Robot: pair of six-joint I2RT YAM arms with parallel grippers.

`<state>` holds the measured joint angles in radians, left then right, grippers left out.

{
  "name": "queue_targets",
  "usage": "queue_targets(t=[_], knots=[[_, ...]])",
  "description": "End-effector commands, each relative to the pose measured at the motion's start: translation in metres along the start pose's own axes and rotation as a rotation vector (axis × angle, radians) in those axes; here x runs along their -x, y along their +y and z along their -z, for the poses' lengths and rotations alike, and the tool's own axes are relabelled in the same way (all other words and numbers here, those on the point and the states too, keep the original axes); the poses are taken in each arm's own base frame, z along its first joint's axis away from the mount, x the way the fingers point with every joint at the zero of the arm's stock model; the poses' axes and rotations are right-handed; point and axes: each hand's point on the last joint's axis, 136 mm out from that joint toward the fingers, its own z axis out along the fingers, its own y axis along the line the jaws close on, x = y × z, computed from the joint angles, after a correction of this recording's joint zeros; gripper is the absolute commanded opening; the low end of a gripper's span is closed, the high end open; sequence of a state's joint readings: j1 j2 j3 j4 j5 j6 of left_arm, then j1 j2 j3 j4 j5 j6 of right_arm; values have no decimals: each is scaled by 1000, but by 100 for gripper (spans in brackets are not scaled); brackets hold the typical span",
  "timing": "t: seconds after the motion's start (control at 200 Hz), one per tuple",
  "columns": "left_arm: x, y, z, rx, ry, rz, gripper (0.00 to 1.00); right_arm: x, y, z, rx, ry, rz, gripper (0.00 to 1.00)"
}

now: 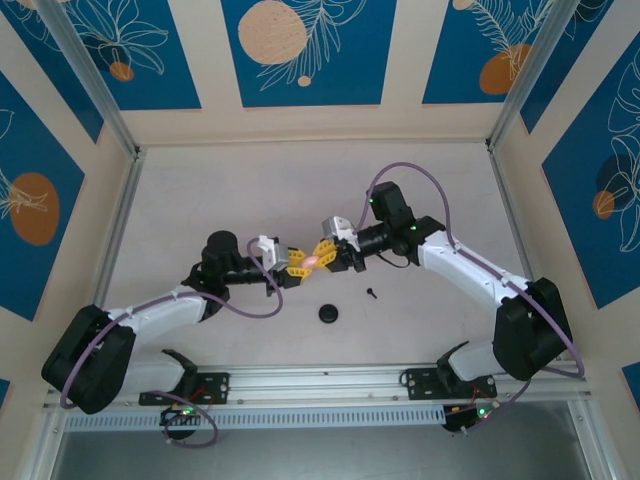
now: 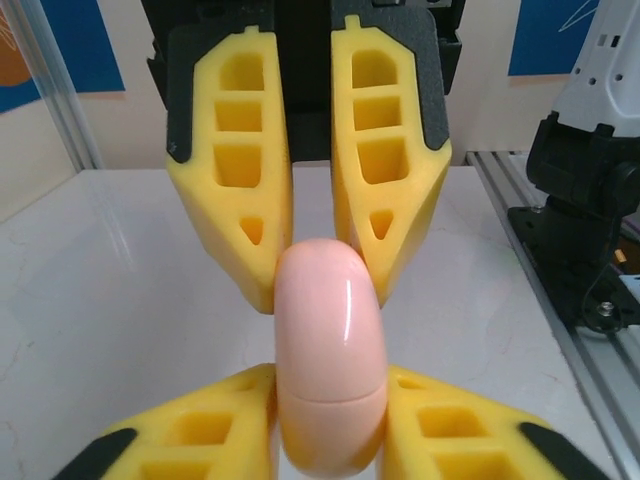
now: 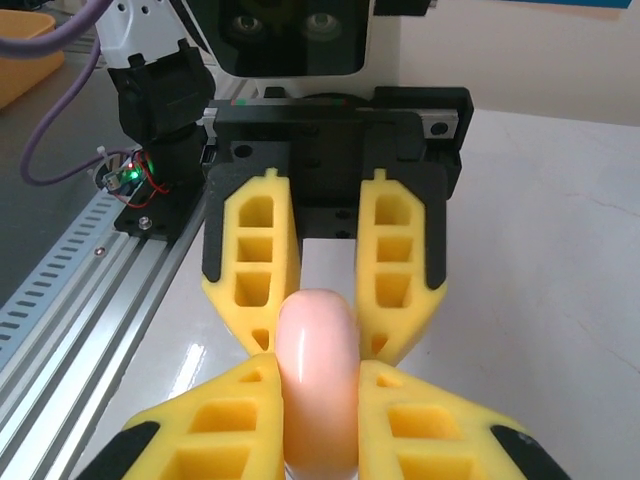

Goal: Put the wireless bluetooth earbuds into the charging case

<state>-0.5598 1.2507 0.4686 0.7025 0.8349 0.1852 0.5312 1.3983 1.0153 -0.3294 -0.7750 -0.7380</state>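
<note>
Right gripper (image 3: 317,365): jaws narrow, with both yellow fingers closed on the sides of the charging case (image 3: 318,330). The right wrist view shows contact on both sides.

Left gripper (image 2: 330,378): jaws likewise narrow. One finger lies against each side of the same case, at its opposite end.

The two grippers meet head-on, fingertips facing fingertips, with the case between all four.

Case condition: pale pink, glossy and rounded, standing on edge. In the left wrist view its seam shows as a thin closed line. As far as the wrist views show, it is held off the white table (image 1: 200,200), near the middle of the work area.

One small black earbud (image 1: 371,294) lies on the table to the right of the grippers and nearer the arm bases, apart from the case. A larger round black disc (image 1: 329,313) lies left of the earbud and a little nearer the bases, not touching it.

Both arms reach inward from their mounts on the aluminium rail (image 1: 320,380) at the near edge. A purple cable (image 1: 400,168) loops above the right arm. Cream walls with blue patterned panels (image 1: 300,50) enclose the table on three sides.
</note>
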Motion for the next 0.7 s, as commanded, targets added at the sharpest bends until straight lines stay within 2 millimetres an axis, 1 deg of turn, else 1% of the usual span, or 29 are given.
queue_targets(t=[0.0,0.09,0.14,0.23,0.375,0.48,0.6,0.695], knots=[[12,7,-2,32,-27,-45,38,-5,0,9,15,11,-56,9],[4,11,-3,50,-3,-40,48,-16,-7,19,-13,45,-116,9],[0,13,-4,61,12,-37,51,-24,-12,25,-33,75,-163,9],[-9,18,-4,91,47,-36,53,-44,-21,35,-66,142,-268,9],[-23,27,-4,138,101,-36,55,-92,-42,55,-154,280,-485,9],[-32,32,-4,161,138,-35,56,-122,-53,68,-192,336,-635,9],[-42,36,-6,167,174,-28,56,-149,-66,79,-217,367,-756,10],[-48,39,-9,163,198,-16,55,-165,-77,87,-223,384,-839,10]])
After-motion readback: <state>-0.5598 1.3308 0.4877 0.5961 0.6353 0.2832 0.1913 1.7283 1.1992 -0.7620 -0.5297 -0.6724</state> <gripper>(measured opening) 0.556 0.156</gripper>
